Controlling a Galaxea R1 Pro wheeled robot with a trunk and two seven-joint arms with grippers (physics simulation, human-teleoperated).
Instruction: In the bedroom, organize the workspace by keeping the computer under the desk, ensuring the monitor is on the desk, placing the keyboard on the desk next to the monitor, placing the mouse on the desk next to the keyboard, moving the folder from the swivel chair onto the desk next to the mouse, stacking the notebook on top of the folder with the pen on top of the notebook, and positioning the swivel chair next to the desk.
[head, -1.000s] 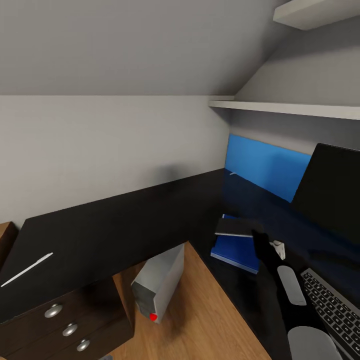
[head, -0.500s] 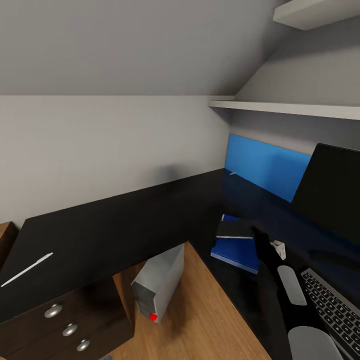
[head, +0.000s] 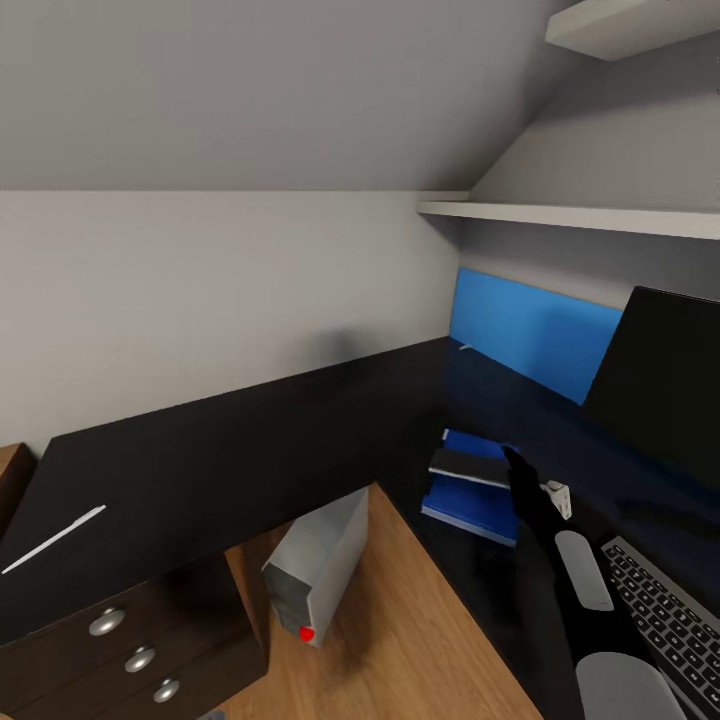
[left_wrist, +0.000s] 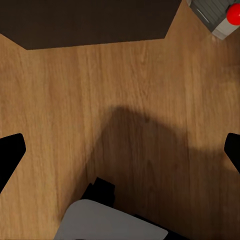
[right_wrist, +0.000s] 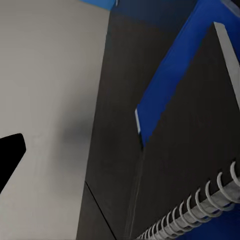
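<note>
A dark spiral-bound notebook (head: 466, 465) (right_wrist: 195, 150) lies on the blue folder (head: 472, 503) (right_wrist: 172, 75) on the dark desk (head: 230, 450). My right gripper (head: 514, 472) stands open at the notebook's near edge; one fingertip (right_wrist: 10, 155) shows in the right wrist view. The black monitor (head: 665, 385) stands at the right with the keyboard (head: 668, 615) before it. The white pen (head: 55, 540) lies at the desk's far left. The grey computer (head: 318, 565) (left_wrist: 220, 15) sits on the floor. My left gripper (left_wrist: 120, 150) hangs open over the floor.
Dark drawers with round knobs (head: 140, 650) stand under the desk's left end. White shelves (head: 580, 215) run above the monitor. A blue panel (head: 530, 335) backs the desk's far corner. Wooden floor (head: 420, 620) lies between the desk's two wings.
The notebook has dropped from a raised, tilted pose to lie lower on the blue folder. My right gripper has stayed nearly in place.
</note>
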